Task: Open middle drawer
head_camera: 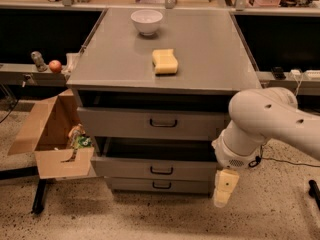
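The middle drawer (125,167) is a wide grey drawer with a small dark centre pull handle (161,170). It stands a little way out of the grey cabinet, with a dark gap above its front. My gripper (225,187) hangs cream-coloured below the white arm (260,126), at the cabinet's lower right corner. It is just right of the middle drawer's front, well right of the handle, and holds nothing that I can see.
The taller top drawer (150,122) sits above and the thin bottom drawer (160,185) below. A white bowl (146,21) and a yellow sponge (165,62) lie on the cabinet top (210,44). An open cardboard box (52,139) stands at the left, on speckled floor (150,219).
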`<action>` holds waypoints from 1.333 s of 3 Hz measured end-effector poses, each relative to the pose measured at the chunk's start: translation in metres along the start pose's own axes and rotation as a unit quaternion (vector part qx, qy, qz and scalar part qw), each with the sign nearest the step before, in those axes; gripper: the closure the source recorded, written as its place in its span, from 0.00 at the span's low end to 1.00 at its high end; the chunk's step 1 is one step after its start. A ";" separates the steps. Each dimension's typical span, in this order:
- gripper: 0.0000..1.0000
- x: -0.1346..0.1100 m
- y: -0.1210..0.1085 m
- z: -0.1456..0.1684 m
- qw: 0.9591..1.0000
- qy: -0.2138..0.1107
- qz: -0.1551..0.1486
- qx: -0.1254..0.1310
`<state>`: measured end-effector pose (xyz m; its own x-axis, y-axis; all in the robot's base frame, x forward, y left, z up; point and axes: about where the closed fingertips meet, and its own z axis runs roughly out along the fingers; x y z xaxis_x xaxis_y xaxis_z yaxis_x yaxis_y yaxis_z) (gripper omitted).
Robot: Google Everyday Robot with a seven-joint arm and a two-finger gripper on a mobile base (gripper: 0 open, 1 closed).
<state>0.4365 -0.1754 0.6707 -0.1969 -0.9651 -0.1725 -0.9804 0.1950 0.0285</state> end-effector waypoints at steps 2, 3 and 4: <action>0.00 0.020 -0.025 0.149 0.999 -0.042 0.000 0.003; 0.00 0.017 -0.067 0.202 0.998 -0.055 -0.002 0.029; 0.00 0.010 -0.095 0.228 0.998 -0.052 -0.011 0.040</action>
<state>0.5290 -0.1636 0.4420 -0.1692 -0.9467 -0.2741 -0.9800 0.1911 -0.0553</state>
